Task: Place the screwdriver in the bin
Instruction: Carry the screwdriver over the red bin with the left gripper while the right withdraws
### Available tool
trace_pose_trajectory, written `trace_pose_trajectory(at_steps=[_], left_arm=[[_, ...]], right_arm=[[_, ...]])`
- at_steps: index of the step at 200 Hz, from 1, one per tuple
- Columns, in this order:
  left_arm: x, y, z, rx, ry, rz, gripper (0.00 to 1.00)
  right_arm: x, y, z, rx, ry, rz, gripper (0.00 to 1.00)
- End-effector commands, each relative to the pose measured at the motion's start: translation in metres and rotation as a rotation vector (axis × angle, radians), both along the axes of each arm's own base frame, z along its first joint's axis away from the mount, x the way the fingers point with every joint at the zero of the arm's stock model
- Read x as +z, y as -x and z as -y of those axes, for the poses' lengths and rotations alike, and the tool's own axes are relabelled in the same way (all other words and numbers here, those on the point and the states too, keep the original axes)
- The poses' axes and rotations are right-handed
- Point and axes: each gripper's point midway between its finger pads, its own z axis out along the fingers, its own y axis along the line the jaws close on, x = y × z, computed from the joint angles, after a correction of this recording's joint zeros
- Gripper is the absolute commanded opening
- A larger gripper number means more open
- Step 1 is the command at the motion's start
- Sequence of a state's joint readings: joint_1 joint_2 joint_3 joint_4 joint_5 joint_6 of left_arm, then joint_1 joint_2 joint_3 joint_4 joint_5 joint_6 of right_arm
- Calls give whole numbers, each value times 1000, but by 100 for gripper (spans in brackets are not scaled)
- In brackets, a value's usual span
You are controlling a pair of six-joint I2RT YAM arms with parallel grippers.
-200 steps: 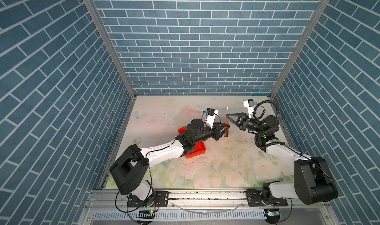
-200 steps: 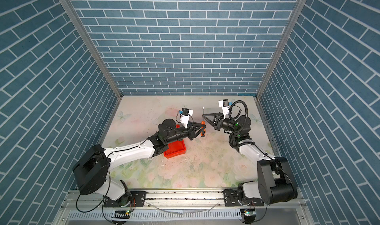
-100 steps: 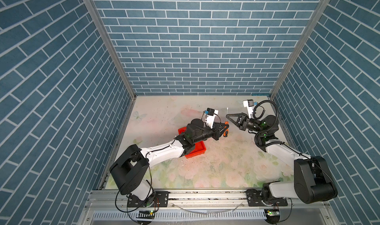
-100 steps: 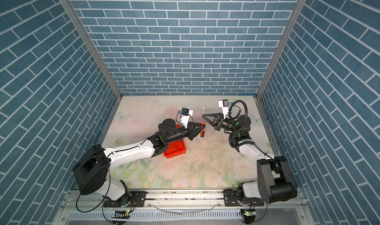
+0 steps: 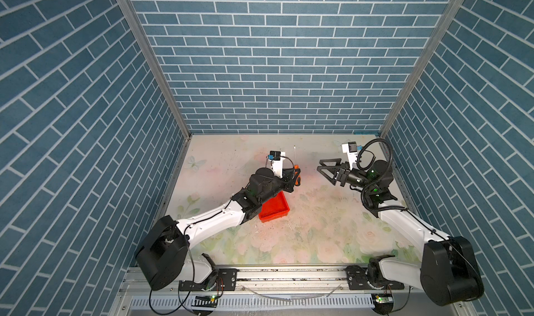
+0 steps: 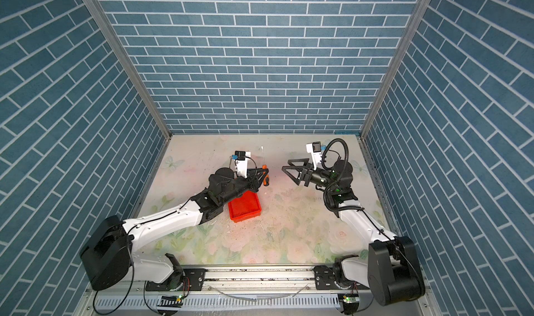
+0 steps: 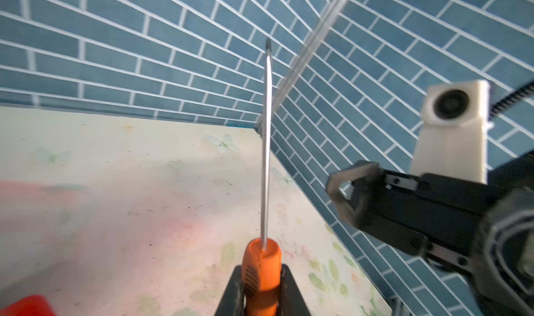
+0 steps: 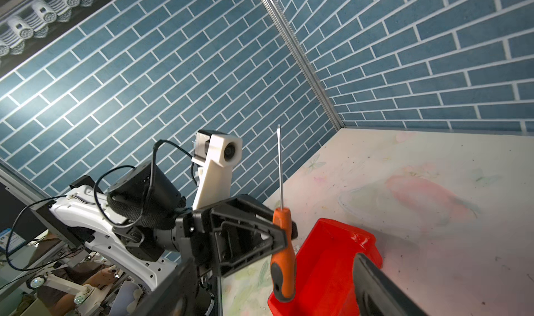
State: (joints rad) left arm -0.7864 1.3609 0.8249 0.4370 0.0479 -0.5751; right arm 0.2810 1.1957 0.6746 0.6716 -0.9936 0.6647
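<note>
Far left part of the bin (image 5: 276, 210) hidden under the left arm. Right hand (image 5: 320, 165) blurry in the left wrist view, wide open, holding nothing. Left hand (image 5: 297, 176) squeezed shut on the screwdriver (image 8: 283, 259): orange-and-black handle, thin metal shaft pointing up, in the air just past the bin's far right corner.

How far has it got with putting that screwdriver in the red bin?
Done: the screwdriver is off the table, shaft up. In hand: the left gripper is shut on its orange handle, near the bin; the right gripper is open and holds nothing. Left: carry it over the bin, whose visible part looks empty, and release.
</note>
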Motion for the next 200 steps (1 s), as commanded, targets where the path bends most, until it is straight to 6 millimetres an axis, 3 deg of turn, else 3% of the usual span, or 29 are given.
trace_pose_trajectory(at_steps=[1,45,78,145,200], left_arm=[[-36,-5,-40,181,-135,-130,0],[-90,10,-84,419,-227,-473,0],[-116,17,-95,500,-304,-613,0],[-152,3,-85,505,-385,-737,0],[-185,3,-85,507,-398,-855,0]], right_arm=[[-18,7,-4,-43,207,96,92],[-36,19,-7,-44,367,182,99],[-46,27,-17,-4,420,217,99],[-81,47,-39,138,581,247,99],[-88,51,-42,157,591,257,99]])
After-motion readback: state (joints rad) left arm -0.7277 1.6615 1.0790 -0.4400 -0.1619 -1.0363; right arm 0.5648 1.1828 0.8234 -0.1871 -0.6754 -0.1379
